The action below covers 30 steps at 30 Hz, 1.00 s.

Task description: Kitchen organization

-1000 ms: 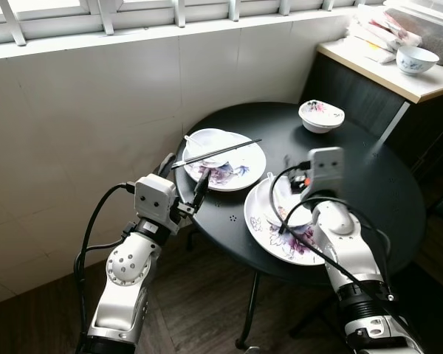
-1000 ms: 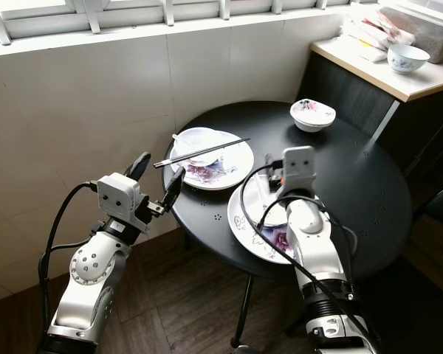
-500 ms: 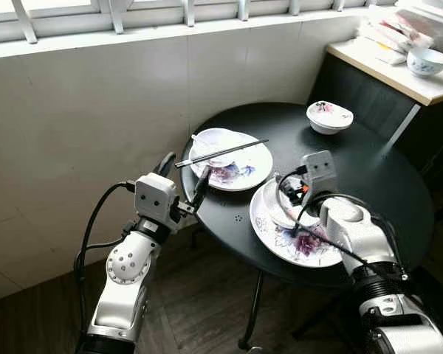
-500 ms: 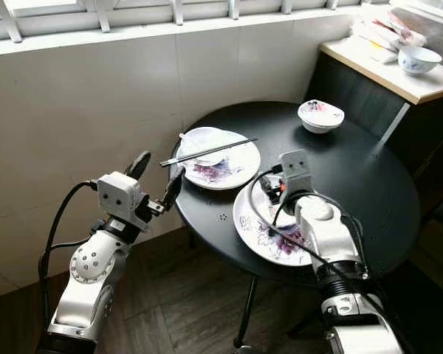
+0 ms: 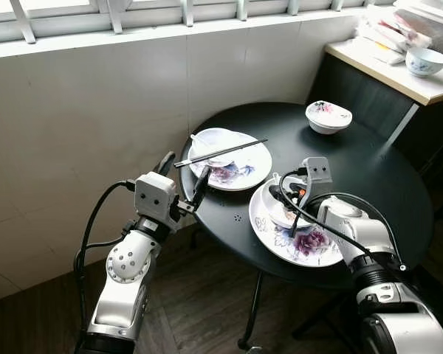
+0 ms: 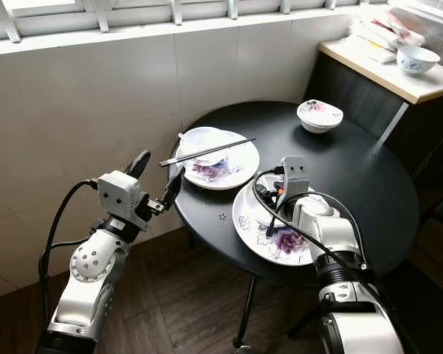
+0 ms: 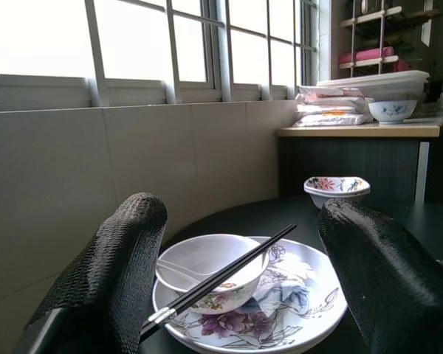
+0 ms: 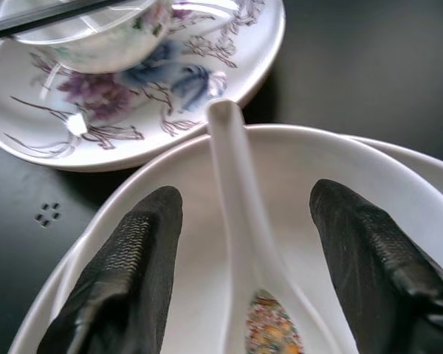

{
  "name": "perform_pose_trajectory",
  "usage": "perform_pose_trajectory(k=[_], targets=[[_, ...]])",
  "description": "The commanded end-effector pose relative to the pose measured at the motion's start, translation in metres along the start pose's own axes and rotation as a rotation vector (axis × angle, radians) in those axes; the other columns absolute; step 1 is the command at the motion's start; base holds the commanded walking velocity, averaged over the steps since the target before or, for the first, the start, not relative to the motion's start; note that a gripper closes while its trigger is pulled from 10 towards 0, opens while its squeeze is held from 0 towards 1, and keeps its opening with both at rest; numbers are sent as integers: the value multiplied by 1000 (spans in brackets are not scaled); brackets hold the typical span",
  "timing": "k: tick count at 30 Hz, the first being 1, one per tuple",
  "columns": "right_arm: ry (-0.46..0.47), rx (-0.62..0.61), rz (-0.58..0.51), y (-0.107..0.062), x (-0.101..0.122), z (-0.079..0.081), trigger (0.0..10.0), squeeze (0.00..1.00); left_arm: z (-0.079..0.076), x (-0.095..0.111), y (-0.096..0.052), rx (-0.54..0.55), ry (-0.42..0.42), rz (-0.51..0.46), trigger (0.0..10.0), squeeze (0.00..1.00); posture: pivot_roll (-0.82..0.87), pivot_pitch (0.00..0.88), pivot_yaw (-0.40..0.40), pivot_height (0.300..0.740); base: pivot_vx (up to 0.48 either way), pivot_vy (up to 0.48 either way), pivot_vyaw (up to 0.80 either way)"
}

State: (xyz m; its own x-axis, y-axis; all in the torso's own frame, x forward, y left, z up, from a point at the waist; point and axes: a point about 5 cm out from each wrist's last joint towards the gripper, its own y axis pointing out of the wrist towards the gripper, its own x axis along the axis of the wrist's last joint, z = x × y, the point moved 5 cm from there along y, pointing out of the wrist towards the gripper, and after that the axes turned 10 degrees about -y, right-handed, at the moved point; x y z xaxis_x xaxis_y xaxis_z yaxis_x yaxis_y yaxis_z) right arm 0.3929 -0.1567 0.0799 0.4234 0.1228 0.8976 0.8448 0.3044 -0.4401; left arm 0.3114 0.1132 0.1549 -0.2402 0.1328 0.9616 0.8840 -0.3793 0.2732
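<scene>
A round black table (image 5: 369,173) holds two flowered plates. The far plate (image 5: 244,168) carries a white bowl (image 5: 210,140) with black chopsticks (image 5: 221,153) laid across it. The near plate (image 5: 299,249) carries a second bowl (image 8: 332,158) with a white spoon (image 8: 240,214) in it. My right gripper (image 5: 284,203) is open and reaches down into that bowl, a finger (image 8: 133,273) on either side of the spoon, not touching it. My left gripper (image 5: 183,177) hangs open at the table's left edge, pointing at the far plate (image 7: 299,310) and its chopsticks (image 7: 221,274).
A small flowered bowl (image 5: 328,116) sits at the table's far side. At the back right stands a dark counter (image 5: 387,74) with a blue-patterned bowl (image 5: 427,61) and stacked containers. A tiled wall under a barred window runs behind the table. The floor is dark wood.
My right gripper has dipped lower into the bowl on the near plate, and its arm has swung outward. The left arm holds its pose. The view has shifted slightly.
</scene>
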Motion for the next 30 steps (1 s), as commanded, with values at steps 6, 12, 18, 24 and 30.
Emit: perform_pose_trajectory(k=[6,12,18,24,30], targets=[[-109,69,83,0,-17,-7,10000,0,-2,-4,2,-3,4,15,10000,0,-9,0,-83,740,0,0,0],[-161,119,125,1,-26,-8,10000,0,-2,-4,4,-2,5,15,10000,0,-5,0,-88,740,0,0,0],[-159,111,133,2,-27,-13,10000,0,-2,-6,3,4,7,19,10000,0,2,0,-90,740,0,0,0],[-148,102,124,4,-26,-16,0,0,-1,-7,2,8,7,25,10000,0,4,0,-90,740,0,0,0],[-140,90,118,4,-26,-17,0,0,-1,-8,3,9,6,28,10000,0,4,0,-89,740,0,0,0]])
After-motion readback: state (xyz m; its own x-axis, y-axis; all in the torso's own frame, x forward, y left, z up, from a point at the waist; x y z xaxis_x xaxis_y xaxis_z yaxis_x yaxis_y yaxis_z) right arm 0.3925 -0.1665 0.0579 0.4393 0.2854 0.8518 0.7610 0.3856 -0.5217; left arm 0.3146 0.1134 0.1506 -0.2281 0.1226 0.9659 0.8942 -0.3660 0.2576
